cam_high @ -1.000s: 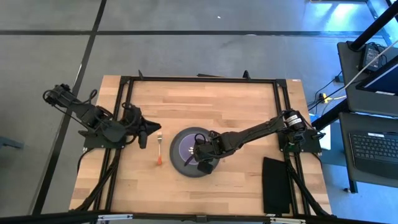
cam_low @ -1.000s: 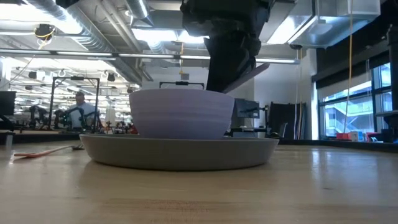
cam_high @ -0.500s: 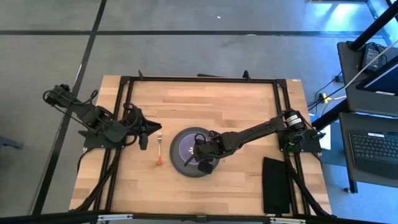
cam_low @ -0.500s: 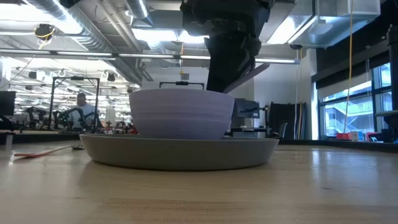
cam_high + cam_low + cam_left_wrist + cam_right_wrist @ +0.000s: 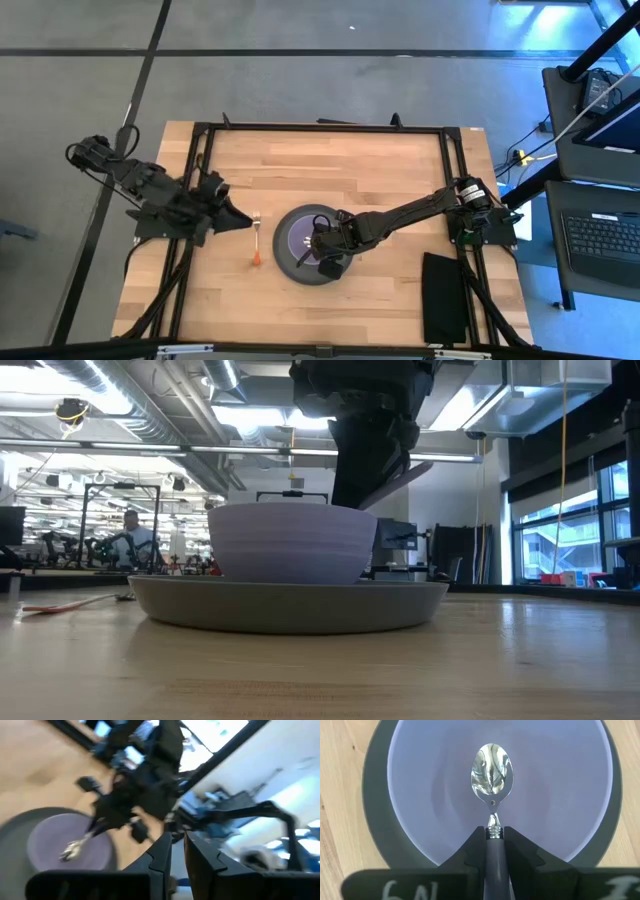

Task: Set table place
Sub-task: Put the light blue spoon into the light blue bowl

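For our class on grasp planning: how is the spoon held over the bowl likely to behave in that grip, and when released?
The spoon looks stiff, with a polished metal head, so it should not flex. The right gripper clamps only its narrow handle, so it might pivot or slip. Released over the lavender bowl, it would probably slide down the curved wall.

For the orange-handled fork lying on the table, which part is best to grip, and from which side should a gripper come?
Grip the fork at its orange handle, coming straight down from above. It lies flat on the table, tines toward the far edge, apart from the plate, so the fingers can close across the thin handle. The left gripper is close to the tines; the right gripper holds the spoon over the bowl.
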You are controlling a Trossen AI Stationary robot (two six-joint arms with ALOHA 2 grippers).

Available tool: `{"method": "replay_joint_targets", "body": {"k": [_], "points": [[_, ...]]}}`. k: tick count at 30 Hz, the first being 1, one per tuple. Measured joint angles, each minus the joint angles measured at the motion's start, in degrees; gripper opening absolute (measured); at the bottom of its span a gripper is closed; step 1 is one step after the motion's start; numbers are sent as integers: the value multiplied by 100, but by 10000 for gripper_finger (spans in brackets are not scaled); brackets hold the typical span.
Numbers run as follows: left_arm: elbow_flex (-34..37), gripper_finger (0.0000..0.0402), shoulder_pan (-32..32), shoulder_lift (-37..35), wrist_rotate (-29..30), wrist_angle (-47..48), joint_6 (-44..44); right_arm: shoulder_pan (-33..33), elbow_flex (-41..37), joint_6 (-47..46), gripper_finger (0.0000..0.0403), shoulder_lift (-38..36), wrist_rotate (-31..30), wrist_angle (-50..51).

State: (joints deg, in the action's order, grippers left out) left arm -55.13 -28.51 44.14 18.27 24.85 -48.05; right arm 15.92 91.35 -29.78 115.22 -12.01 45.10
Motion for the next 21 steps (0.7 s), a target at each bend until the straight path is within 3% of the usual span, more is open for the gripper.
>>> {"method": "replay_joint_targets", "body": {"k": [3, 21], "points": [[0, 47, 0, -7, -167, -350, 116, 0, 0, 0, 57, 0, 0, 0], [0, 47, 0, -13, -143, -348, 381, -91, 9, -144, 57, 86, -11, -170]]}}
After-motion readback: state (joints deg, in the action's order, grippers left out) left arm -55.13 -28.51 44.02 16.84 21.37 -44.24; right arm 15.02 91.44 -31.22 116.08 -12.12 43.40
